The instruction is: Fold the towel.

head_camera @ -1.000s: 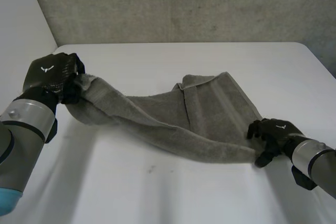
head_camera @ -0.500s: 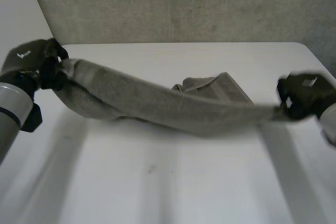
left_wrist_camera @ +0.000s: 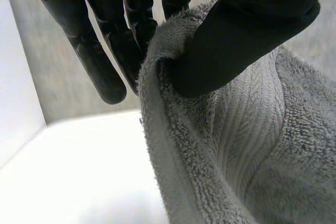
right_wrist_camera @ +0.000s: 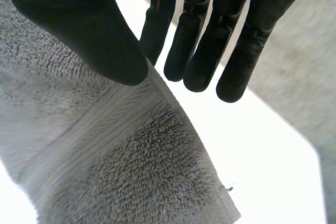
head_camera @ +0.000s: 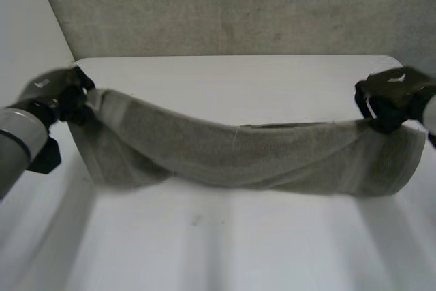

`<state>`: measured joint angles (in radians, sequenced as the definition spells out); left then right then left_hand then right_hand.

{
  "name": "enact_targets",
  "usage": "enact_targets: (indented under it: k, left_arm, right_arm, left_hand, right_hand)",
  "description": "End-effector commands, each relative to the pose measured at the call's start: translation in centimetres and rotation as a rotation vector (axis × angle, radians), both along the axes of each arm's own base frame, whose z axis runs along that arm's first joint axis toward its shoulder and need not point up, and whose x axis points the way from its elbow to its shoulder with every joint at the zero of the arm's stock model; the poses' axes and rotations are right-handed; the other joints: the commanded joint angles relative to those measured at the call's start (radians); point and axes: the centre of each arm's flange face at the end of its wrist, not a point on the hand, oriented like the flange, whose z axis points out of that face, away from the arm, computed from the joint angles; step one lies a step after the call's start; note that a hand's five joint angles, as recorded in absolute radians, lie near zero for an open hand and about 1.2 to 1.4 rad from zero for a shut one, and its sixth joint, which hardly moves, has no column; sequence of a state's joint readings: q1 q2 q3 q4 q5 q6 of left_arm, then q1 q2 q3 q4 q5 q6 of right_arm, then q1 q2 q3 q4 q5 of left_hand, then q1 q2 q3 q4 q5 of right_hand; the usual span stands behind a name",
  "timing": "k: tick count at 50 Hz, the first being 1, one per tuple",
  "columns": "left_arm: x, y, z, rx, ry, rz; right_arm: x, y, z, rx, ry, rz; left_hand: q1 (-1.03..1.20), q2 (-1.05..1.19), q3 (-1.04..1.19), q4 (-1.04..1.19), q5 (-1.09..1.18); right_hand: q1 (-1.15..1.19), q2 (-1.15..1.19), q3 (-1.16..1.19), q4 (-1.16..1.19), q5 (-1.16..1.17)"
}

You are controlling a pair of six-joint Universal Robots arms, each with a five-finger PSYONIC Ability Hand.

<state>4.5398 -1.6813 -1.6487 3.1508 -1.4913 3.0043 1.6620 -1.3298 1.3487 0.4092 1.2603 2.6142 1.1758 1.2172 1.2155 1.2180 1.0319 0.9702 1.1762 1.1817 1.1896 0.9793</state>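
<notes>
A grey towel (head_camera: 245,158) hangs stretched between the robot's two hands above the white tabletop (head_camera: 225,243). Its top edge dips in the middle, and its lower fold hangs close to the surface; whether it touches cannot be told. The left hand (head_camera: 58,93) is clamped on one end, and its wrist view shows the thumb pressed into the bunched hem against the fingers (left_wrist_camera: 100,61). The right hand (head_camera: 388,100) pinches the opposite end the same way, thumb on the pile and straight fingers (right_wrist_camera: 210,40) behind the edge. The hands are set well apart and raised, apparently so the cloth's own weight draws it out long and takes out the creases. Gripping the ends leaves the whole span free to be laid down flat or doubled over. The fold itself looks not yet made. The likely risk is a thick hem slipping out of either pinch while the cloth is taut.
</notes>
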Motion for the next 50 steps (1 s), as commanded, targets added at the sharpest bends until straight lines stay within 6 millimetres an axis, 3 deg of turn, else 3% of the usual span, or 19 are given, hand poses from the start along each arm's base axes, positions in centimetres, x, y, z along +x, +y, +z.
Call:
enact_targets:
  k: [1, 5, 7, 8, 10, 11, 12, 13, 14, 17, 20, 24, 27, 31, 32, 36, 42, 44, 50]
  left_arm:
    - [-1.1, -5.6, -3.3, 0.051, -0.017, -0.006]
    - [-1.7, -8.3, -2.3, -0.015, -0.004, -0.007]
    - [-2.4, -11.1, 0.5, -0.133, 0.031, -0.011]
    - [-2.4, -11.1, 0.5, -0.134, 0.031, -0.011]
    - [-3.0, -12.9, 5.1, -0.299, 0.08, -0.016]
    - [-3.0, -12.9, 5.1, -0.3, 0.081, -0.016]
    - [-3.3, -13.4, 7.7, -0.39, 0.118, -0.02]
    - [-3.3, -13.4, 7.7, -0.391, 0.118, -0.02]
    - [-3.3, -13.5, 10.2, -0.478, 0.162, -0.023]
    - [-3.2, -13.3, 13.9, -0.605, 0.255, -0.032]
    - [-3.1, -12.1, 16.0, -0.645, 0.337, -0.05]
    - [-2.8, -11.3, 15.2, -0.591, 0.393, -0.057]
    - [-2.3, -11.0, 12.3, -0.488, 0.402, -0.048]
    - [-2.0, -10.2, 6.4, -0.315, 0.37, -0.02]
    - [-2.0, -10.2, 6.4, -0.315, 0.37, -0.02]
    - [-1.9, -8.9, 0.0, -0.145, 0.339, -0.031]
    - [-0.2, -8.1, -7.1, -0.003, 0.314, 0.001]
    - [0.0, -7.8, -7.9, 0.02, 0.309, 0.006]
    - [0.4, -7.1, -8.7, 0.043, 0.26, 0.013]
  right_arm:
    - [2.3, -4.6, -3.4, -0.019, 0.046, -0.022]
    - [2.6, -7.3, -2.5, -0.127, 0.03, -0.06]
    - [2.9, -8.7, -1.0, -0.223, 0.017, -0.083]
    - [3.2, -9.9, 1.2, -0.343, -0.005, -0.109]
    - [3.6, -10.7, 4.3, -0.487, -0.041, -0.141]
    - [4.0, -11.0, 7.3, -0.622, -0.085, -0.164]
    - [4.0, -11.0, 7.3, -0.624, -0.085, -0.164]
    - [4.6, -10.5, 10.2, -0.741, -0.137, -0.167]
    - [5.0, -9.5, 12.8, -0.834, -0.186, -0.155]
    - [5.4, -7.5, 15.7, -0.934, -0.243, -0.122]
    - [5.4, -6.9, 15.9, -0.942, -0.251, -0.107]
    - [5.7, -5.5, 13.3, -0.845, -0.225, -0.061]
    - [5.9, -4.8, 9.8, -0.736, -0.194, -0.041]
    - [5.4, -4.1, 6.2, -0.623, -0.158, -0.033]
    - [5.1, -3.6, 4.0, -0.558, -0.138, -0.031]
    - [4.9, -1.4, -1.8, -0.376, -0.093, 0.002]
    - [4.8, 0.5, -6.7, -0.218, -0.073, 0.056]
    - [4.9, 1.2, -10.7, -0.088, -0.056, 0.091]
    - [4.5, 1.4, -12.4, -0.026, -0.052, 0.087]
  left_hand:
    - [0.22, 0.179, 0.181, 0.178, 0.19]
    - [0.22, 0.179, 0.181, 0.178, 0.19]
    - [0.22, 0.179, 0.181, 0.178, 0.19]
    - [0.22, 0.179, 0.181, 0.178, 0.19]
    - [0.22, 0.179, 0.181, 0.178, 0.19]
    - [0.22, 0.179, 0.181, 0.178, 0.19]
    - [0.22, 0.179, 0.181, 0.178, 0.19]
    - [0.22, 0.179, 0.181, 0.178, 0.19]
    - [0.22, 0.179, 0.181, 0.178, 0.19]
    - [0.22, 0.179, 0.181, 0.178, 0.19]
    - [0.22, 0.179, 0.181, 0.178, 0.19]
    - [0.22, 0.179, 0.181, 0.178, 0.19]
    - [0.22, 0.179, 0.181, 0.178, 0.19]
    - [0.22, 0.179, 0.181, 0.178, 0.19]
    - [0.22, 0.179, 0.181, 0.178, 0.19]
    - [0.22, 0.179, 0.181, 0.178, 0.19]
    - [0.22, 0.179, 0.181, 0.178, 0.19]
    - [0.22, 0.179, 0.181, 0.178, 0.19]
    - [0.22, 0.179, 0.181, 0.178, 0.19]
  right_hand:
    - [0.426, 0.22, 0.215, 0.207, 0.242]
    - [0.426, 0.22, 0.215, 0.207, 0.242]
    - [0.426, 0.22, 0.215, 0.207, 0.242]
    - [0.426, 0.22, 0.215, 0.207, 0.242]
    - [0.426, 0.22, 0.215, 0.207, 0.242]
    - [0.426, 0.22, 0.215, 0.207, 0.242]
    - [0.426, 0.22, 0.215, 0.207, 0.242]
    - [0.426, 0.22, 0.215, 0.207, 0.242]
    - [0.426, 0.22, 0.215, 0.207, 0.242]
    - [0.426, 0.22, 0.215, 0.207, 0.242]
    - [0.426, 0.22, 0.215, 0.207, 0.242]
    - [0.426, 0.22, 0.215, 0.207, 0.242]
    - [0.426, 0.22, 0.215, 0.207, 0.242]
    - [0.426, 0.22, 0.215, 0.207, 0.242]
    - [0.426, 0.22, 0.215, 0.207, 0.242]
    - [0.426, 0.22, 0.215, 0.207, 0.242]
    - [0.426, 0.22, 0.215, 0.207, 0.242]
    - [0.426, 0.22, 0.215, 0.207, 0.242]
    - [0.426, 0.22, 0.215, 0.207, 0.242]
